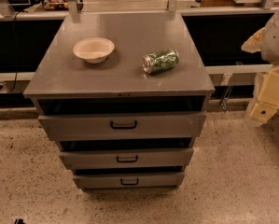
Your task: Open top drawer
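Warm dim light, sheen on cabinet top [125,76], end effector [268,99] at right

Grey cabinet top [125,29], white bowl [94,49], tipped green can [160,61], claw [265,105] far right

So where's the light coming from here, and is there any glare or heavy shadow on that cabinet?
In the camera view, light falls from above. The cabinet top has a soft sheen toward its back. The bowl and can cast small, close shadows. The gap above the top drawer is deep shadow. The gripper, at the right edge, is brightly lit.
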